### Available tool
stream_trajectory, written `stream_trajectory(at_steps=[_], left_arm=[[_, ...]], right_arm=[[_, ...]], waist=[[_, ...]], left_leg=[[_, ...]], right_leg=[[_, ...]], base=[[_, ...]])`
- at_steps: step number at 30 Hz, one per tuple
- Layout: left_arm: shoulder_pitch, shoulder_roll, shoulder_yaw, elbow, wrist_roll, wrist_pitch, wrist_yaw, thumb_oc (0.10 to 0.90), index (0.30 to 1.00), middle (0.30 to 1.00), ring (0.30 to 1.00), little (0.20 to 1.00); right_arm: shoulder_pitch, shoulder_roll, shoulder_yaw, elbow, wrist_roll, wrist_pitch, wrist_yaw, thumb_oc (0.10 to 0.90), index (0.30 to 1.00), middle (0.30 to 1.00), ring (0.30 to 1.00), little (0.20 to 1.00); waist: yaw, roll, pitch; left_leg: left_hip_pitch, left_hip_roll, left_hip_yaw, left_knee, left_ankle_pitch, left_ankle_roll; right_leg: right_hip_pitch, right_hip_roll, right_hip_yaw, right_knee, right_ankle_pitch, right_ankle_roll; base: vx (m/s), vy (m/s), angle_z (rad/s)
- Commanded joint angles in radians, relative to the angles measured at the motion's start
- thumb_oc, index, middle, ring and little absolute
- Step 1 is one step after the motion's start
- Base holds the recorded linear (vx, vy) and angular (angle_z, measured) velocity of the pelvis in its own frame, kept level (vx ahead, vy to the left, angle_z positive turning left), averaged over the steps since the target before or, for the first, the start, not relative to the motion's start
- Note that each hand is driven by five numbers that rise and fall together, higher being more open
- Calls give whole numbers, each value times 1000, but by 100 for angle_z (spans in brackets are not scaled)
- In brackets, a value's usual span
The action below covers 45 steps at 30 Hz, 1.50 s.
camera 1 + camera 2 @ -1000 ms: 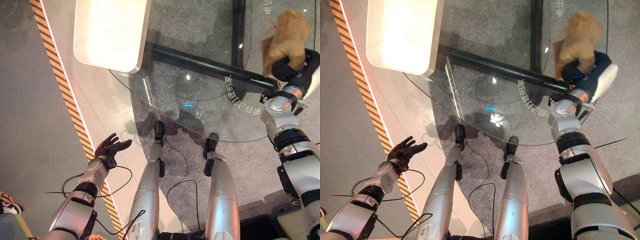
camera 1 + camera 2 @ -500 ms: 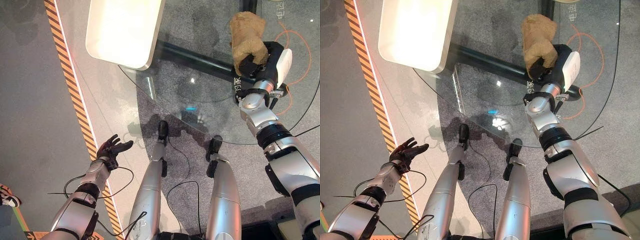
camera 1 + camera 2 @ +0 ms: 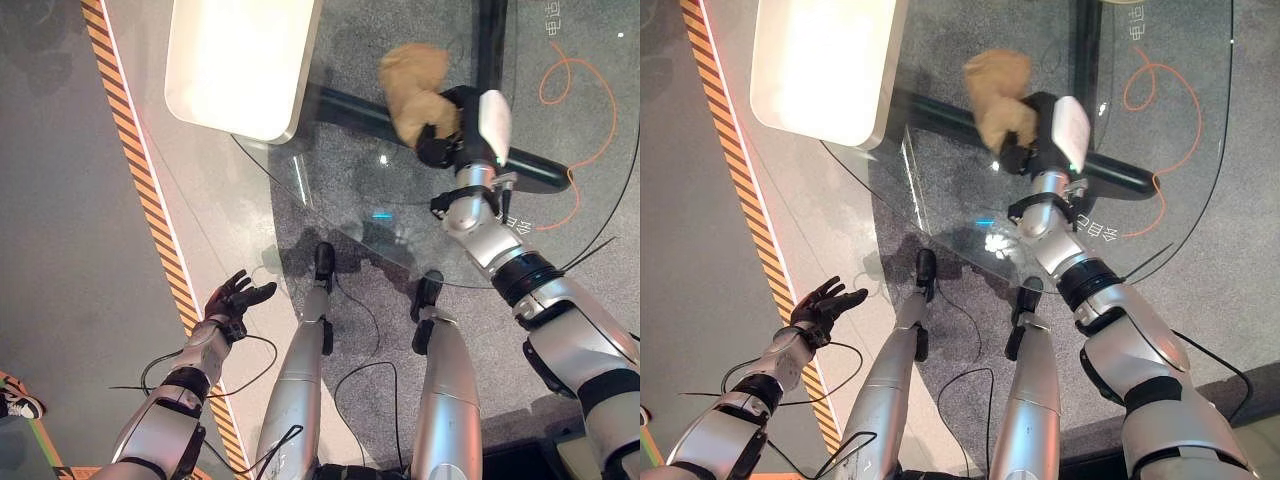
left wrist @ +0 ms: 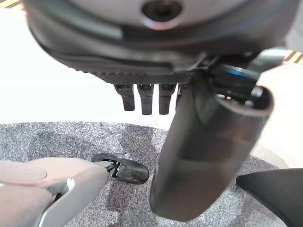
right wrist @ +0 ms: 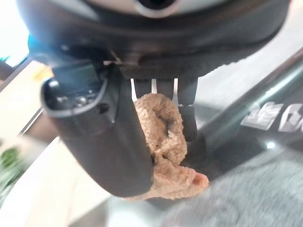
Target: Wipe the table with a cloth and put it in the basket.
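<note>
Cloth (image 3: pixel 415 82): one, tan and fuzzy, bunched up in the right hand (image 3: pixel 452 125). Fingers and thumb curl round its lower part; the rest sticks out past the fingers, over the round glass table (image 3: pixel 330 190). The right wrist view confirms it: cloth (image 5: pixel 163 142) pinched between thumb and fingers, a loose lobe hanging out of the grip.

Cloth sits above the glass, just right of the white tray-like slab (image 3: pixel 235 62) at the table's far-left rim. Cannot tell if it touches the glass or hovers.

Left hand (image 3: pixel 236 298): off the table, down and left of its near edge, over the floor by the striped floor tape (image 3: pixel 135 170). Fingers loosely spread, holding nothing. Idle.

Risks, my read:
- The grip holds only one end of the wad, so drag on the glass could pull it out mid-stroke.
- Transparent top makes contact height hard to judge: too high wipes air, too low knocks the fingers on the glass.
- A stroke toward the slab could bump it.
- No basket visible, so the drop-off target is unconfirmed.

Count: one cloth, one glass table, one white slab, one looping orange line printed on the glass, right of the cloth.
</note>
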Motion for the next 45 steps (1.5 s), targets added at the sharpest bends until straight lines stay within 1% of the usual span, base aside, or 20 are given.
stream_trajectory(at_steps=[1, 5, 11, 16, 19, 21, 22, 24, 25, 26, 29, 31, 32, 36, 40, 45], left_arm=[[39, 4, 7, 36, 23, -37, 26, 800, 900, 900, 900, 900], [38, -5, 11, 39, 23, -42, 25, 800, 900, 900, 900, 900], [32, -6, 14, 33, 22, -59, 16, 800, 900, 900, 900, 900], [13, 6, 17, 27, 5, -83, -9, 800, 900, 900, 900, 900], [3, 7, 10, 0, -12, -96, -10, 800, 900, 900, 900, 900], [-4, 7, 7, -15, -36, -120, -10, 800, 900, 900, 900, 900], [-5, 7, 7, -17, -37, -121, -9, 800, 900, 900, 900, 900], [-8, 6, 13, -50, -73, -153, 13, 800, 900, 900, 900, 900], [-10, 5, 15, -58, -80, -156, 18, 800, 900, 900, 900, 900], [-16, 6, 24, -72, -101, -175, 33, 800, 900, 900, 900, 900], [-24, 1, 41, -97, -142, -204, 58, 800, 900, 900, 900, 900], [-26, 0, 49, -108, -153, -211, 65, 800, 900, 900, 900, 900], [-32, -1, 59, -122, -181, -229, 74, 800, 900, 900, 900, 900], [-38, 12, 90, -168, -244, -265, 81, 800, 900, 900, 900, 900], [-37, 22, 117, -246, -278, -317, 100, 800, 900, 900, 900, 900], [-39, 25, 138, -321, -288, -347, 126, 800, 900, 900, 900, 900]], right_arm=[[-73, -1, 41, -172, -145, -94, 32, 100, 300, 300, 300, 200], [-59, 13, 79, -230, -171, -92, 67, 100, 300, 300, 300, 200], [-31, 22, 113, -268, -206, -92, 117, 100, 300, 300, 300, 200], [-10, 23, 134, -275, -195, -102, 150, 100, 300, 300, 300, 200], [5, 23, 139, -282, -197, -91, 156, 100, 300, 300, 300, 200], [13, 25, 140, -278, -181, -87, 138, 100, 300, 300, 300, 200], [14, 25, 139, -279, -181, -86, 137, 100, 300, 300, 300, 200], [31, 30, 117, -281, -174, -81, 102, 100, 300, 300, 300, 200], [33, 31, 112, -280, -171, -80, 92, 100, 300, 300, 300, 200], [38, 32, 95, -273, -161, -76, 71, 100, 300, 300, 300, 200], [41, 28, 63, -257, -140, -64, 21, 100, 300, 300, 300, 200], [41, 24, 48, -251, -130, -63, 8, 100, 300, 300, 300, 200], [43, 21, 29, -245, -117, -57, -19, 100, 300, 300, 300, 200], [54, 6, -18, -245, -77, -57, -76, 100, 300, 300, 300, 200], [80, -14, -77, -274, -80, -63, -95, 100, 300, 300, 300, 200], [110, -27, -126, -295, -88, -77, -115, 100, 300, 300, 300, 200]], waist=[[6, 9, -21], [4, 10, -21], [1, 3, -21], [-2, -4, -21], [-3, -8, -21], [-3, -10, -21], [-3, -10, -21], [-4, -13, -21], [-4, -13, -21], [-4, -13, -21], [-4, -9, -21], [-4, -7, -21], [-4, -6, -21], [-7, -5, -21], [-10, -5, -21], [-12, -7, -21]], left_leg=[[14, -48, 40, 130, -166, 22], [19, -49, 42, 125, -161, 20], [19, -43, 43, 123, -157, 16], [18, -40, 43, 124, -155, 14], [19, -39, 42, 121, -153, 13], [20, -38, 40, 121, -154, 13], [20, -38, 40, 122, -154, 13], [20, -38, 40, 124, -155, 13], [20, -38, 39, 125, -154, 13], [20, -38, 38, 129, -156, 12], [20, -40, 36, 137, -159, 13], [20, -40, 35, 139, -161, 13], [19, -40, 37, 141, -162, 14], [17, -40, 38, 146, -166, 16], [8, -41, 34, 154, -172, 19], [-1, -40, 31, 160, -176, 22]], right_leg=[[77, 20, -37, -240, 103, 9], [80, 21, -34, -241, 102, 9], [82, 21, -32, -242, 102, 11], [84, 21, -33, -241, 103, 14], [86, 21, -34, -243, 106, 16], [87, 20, -36, -242, 107, 17], [87, 20, -36, -242, 107, 17], [88, 18, -36, -240, 108, 19], [88, 18, -36, -239, 108, 19], [88, 17, -36, -235, 107, 19], [87, 13, -35, -224, 103, 19], [86, 12, -35, -220, 101, 20], [84, 11, -35, -217, 100, 20], [78, 11, -32, -211, 99, 20], [64, 15, -23, -200, 98, 21], [53, 15, -20, -192, 95, 23]], base=[[0, 0, 0], [0, 0, 0], [0, 0, 0], [0, 0, 0], [0, 0, 0], [3, -16, 0], [0, 0, 0], [0, 0, 0], [0, 0, 0], [0, 0, 0], [0, 0, 0], [0, 0, 0], [0, 0, 0], [0, 0, 0], [0, 0, 0], [0, 0, 0]])
